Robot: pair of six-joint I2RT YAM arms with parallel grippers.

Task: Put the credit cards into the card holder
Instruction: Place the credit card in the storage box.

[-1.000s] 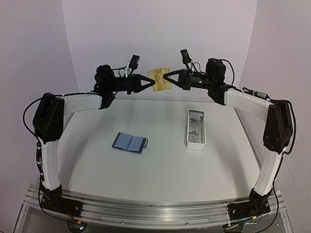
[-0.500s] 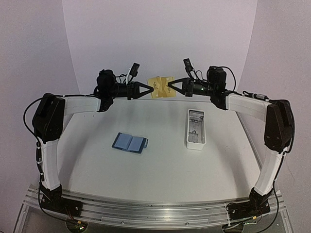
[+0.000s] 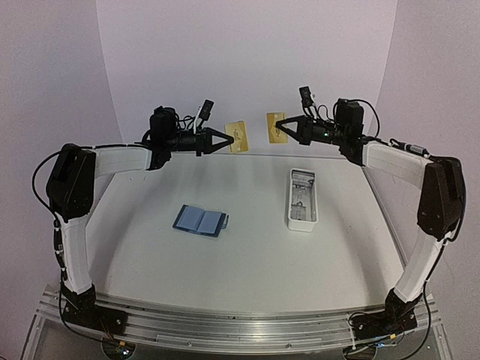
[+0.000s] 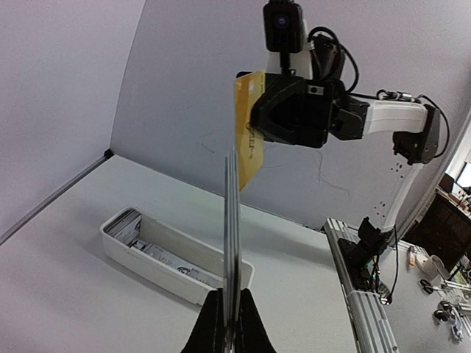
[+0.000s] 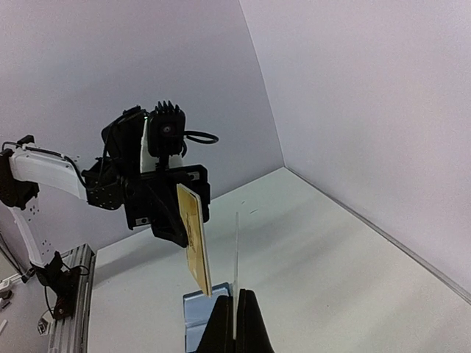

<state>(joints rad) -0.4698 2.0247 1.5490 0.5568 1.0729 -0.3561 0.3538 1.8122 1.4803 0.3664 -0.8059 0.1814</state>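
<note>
High over the far side of the table, my left gripper [image 3: 229, 140] is shut on a thin stack of tan credit cards [image 3: 238, 137]. The left wrist view shows this stack edge-on [image 4: 232, 235] between my left gripper's [image 4: 230, 296] jaws. Facing it, my right gripper [image 3: 287, 129] is shut on a single tan credit card [image 3: 276, 127], a small gap away from the stack. That card [image 5: 236, 272] stands edge-on in my right gripper [image 5: 236, 296]. The blue card holder [image 3: 200, 220] lies open on the table, below and left of both grippers.
A long white tray [image 3: 302, 199] with papers inside stands on the right half of the table. The back wall is close behind both grippers. Part of the card holder [image 5: 200, 316] shows beneath the held card in the right wrist view.
The grippers, earlier both pinching one bunch of cards, have drawn apart. The right one moved right and slightly down with one card; the left one keeps the others.
</note>
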